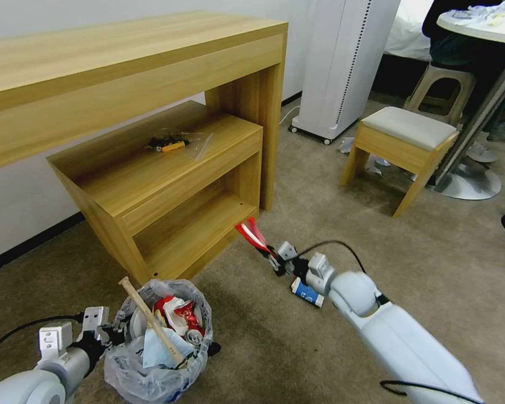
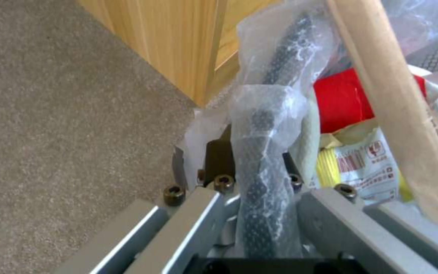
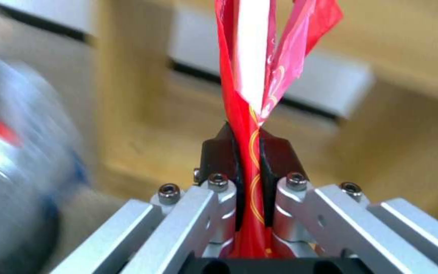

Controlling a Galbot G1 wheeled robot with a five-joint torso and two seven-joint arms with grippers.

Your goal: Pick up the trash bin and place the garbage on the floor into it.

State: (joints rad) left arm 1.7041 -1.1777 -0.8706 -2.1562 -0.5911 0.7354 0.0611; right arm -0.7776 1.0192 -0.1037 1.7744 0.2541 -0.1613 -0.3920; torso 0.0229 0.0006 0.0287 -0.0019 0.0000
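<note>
Wooden desk, stool, white wall

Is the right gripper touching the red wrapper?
Touching. In the right wrist view the right gripper is shut on the red wrapper, both fingertips pressed against it.

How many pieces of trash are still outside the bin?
2: a red wrapper held in the right gripper, and a blue-white cup on the floor under that arm. Others may be hidden.

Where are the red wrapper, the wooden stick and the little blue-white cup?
red wrapper [image 3: 252, 68]: right wrist view, its white-striped middle above the claw.
wooden stick [image 1: 150, 320]: head view, mid-shaft.
blue-white cup [image 1: 307, 293]: head view, its blue side.
</note>
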